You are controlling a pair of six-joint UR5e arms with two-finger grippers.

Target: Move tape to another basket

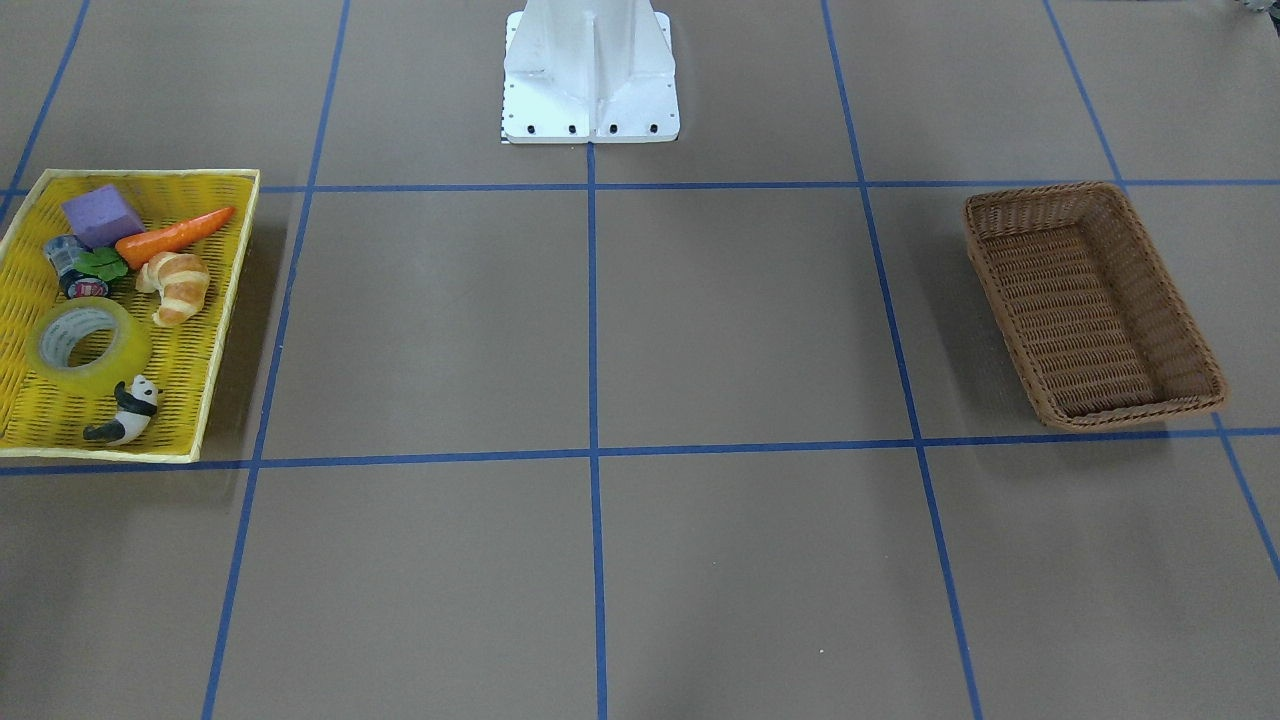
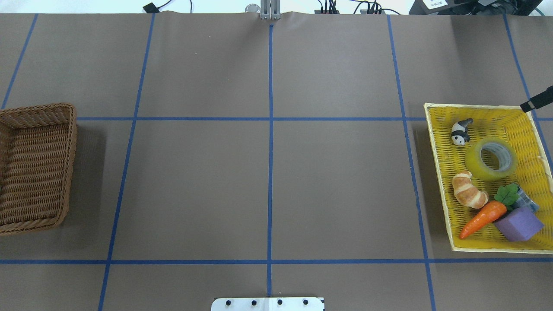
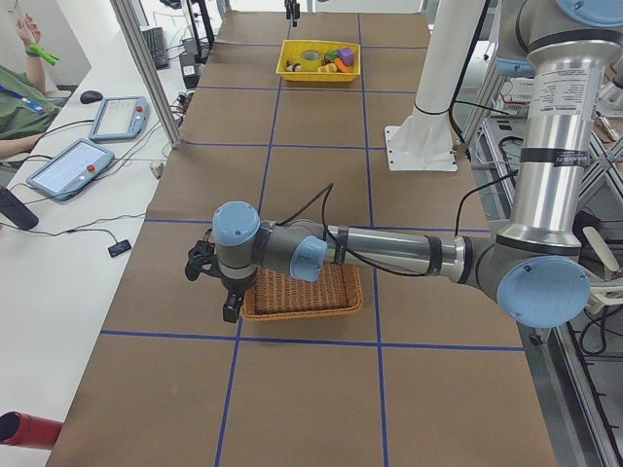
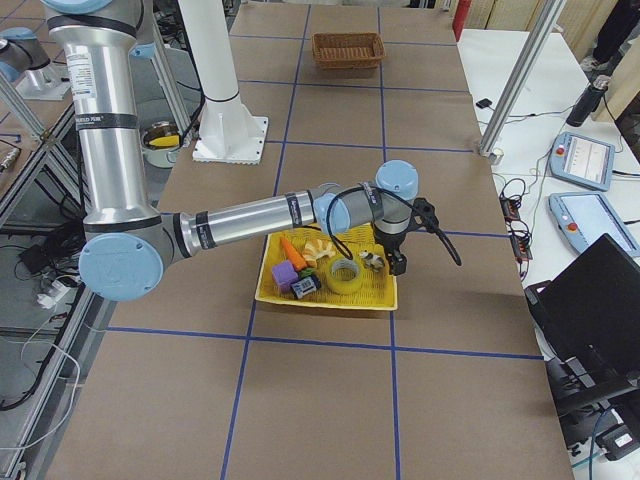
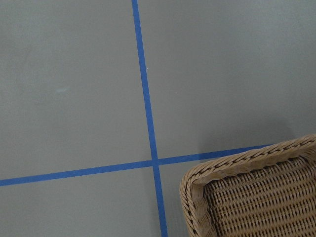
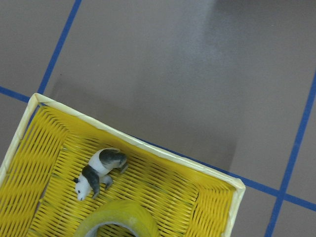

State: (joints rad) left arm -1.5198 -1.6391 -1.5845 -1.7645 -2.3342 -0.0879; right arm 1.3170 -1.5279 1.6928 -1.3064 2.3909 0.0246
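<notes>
The tape [image 1: 90, 345] lies flat in the yellow tray [image 1: 226, 320], near the panda [image 1: 125, 412] and the croissant [image 1: 175, 285]. A careless descent could catch either one. The right gripper [image 4: 398, 262] hangs over the tray's far rim, beyond the tape. The left gripper [image 3: 229, 309] hovers beside the basket [image 3: 302, 292]. Both are open.

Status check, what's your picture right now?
Left gripper hangs by brown basket, right gripper by yellow tray; jaws open. Tape flat in tray, untouched. Panda and croissant close beside it, nothing on top.
</notes>
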